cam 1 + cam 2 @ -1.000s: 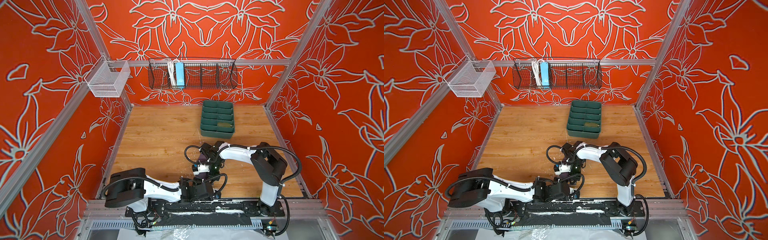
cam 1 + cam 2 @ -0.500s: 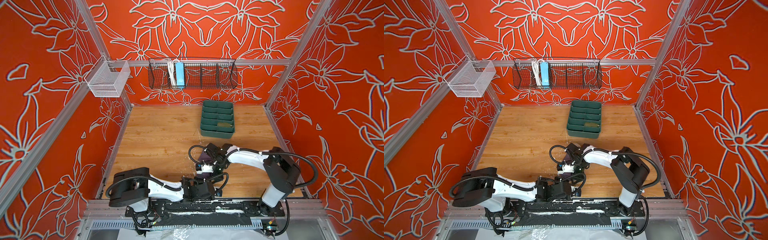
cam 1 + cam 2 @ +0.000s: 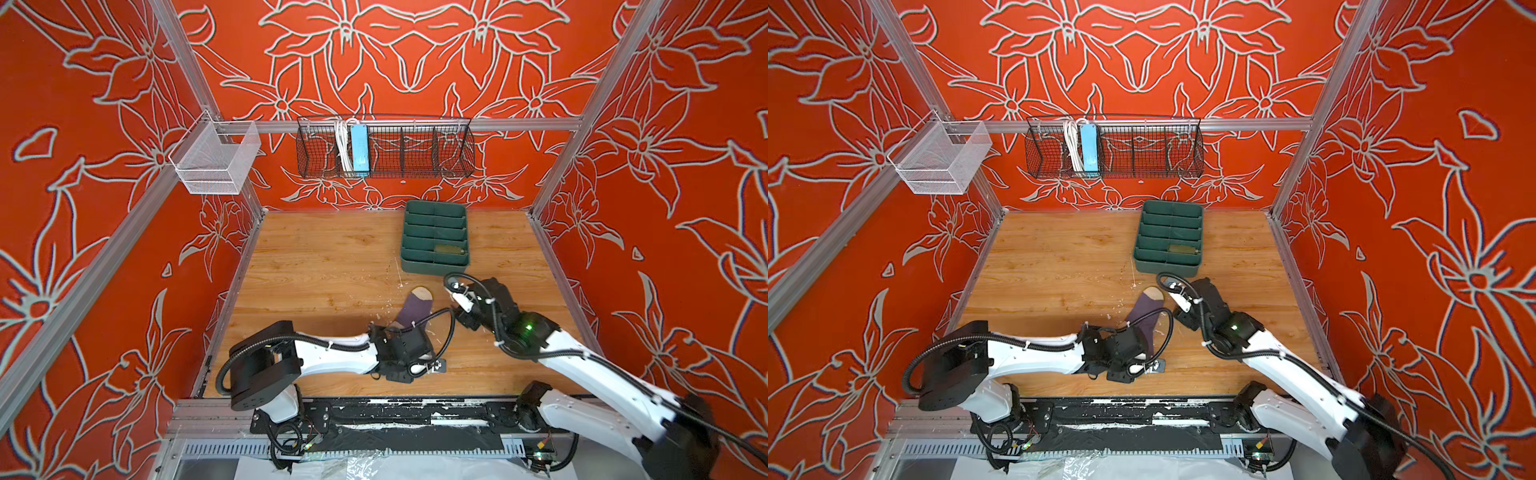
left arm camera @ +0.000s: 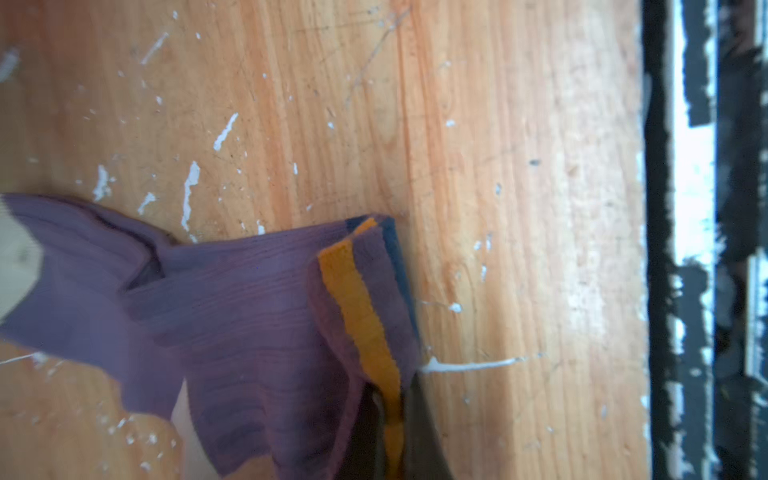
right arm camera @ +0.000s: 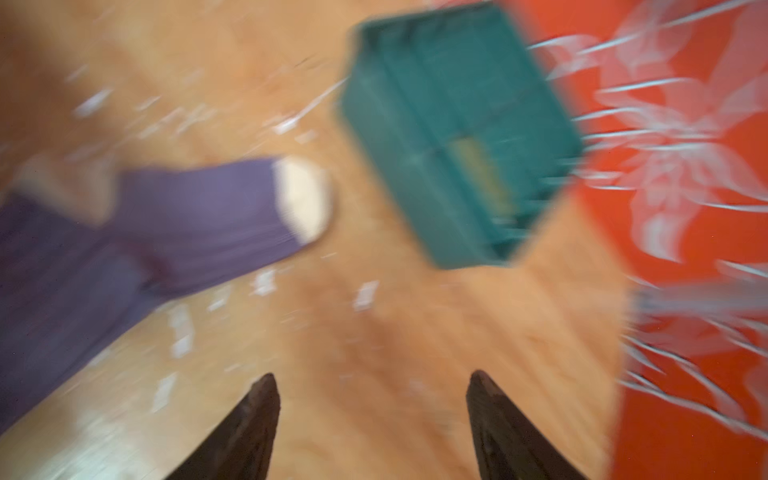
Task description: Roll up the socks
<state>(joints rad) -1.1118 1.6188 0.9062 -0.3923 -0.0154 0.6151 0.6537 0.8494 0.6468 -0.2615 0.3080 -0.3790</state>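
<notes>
Left wrist view: clamping sock [image 4: 249, 311] cuff in closed left gripper [image 4: 392, 419]. Holding right gripper [image 5: 372, 374] spread, empty, at sock's three o'clock in both top views.

place: lab robot cell | evidence: aluminium frame [image 3: 519, 124], printed floral walls [image 3: 83, 208], wooden tabletop [image 3: 324, 257], hung wire basket [image 3: 415, 151]

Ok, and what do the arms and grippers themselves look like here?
The left arm and right arm have white link shells, black joint housings and looped black cables held by white ties. A green light glows on the right arm. The right gripper has dark, tapering fingers; the left gripper looks dark too.
</notes>
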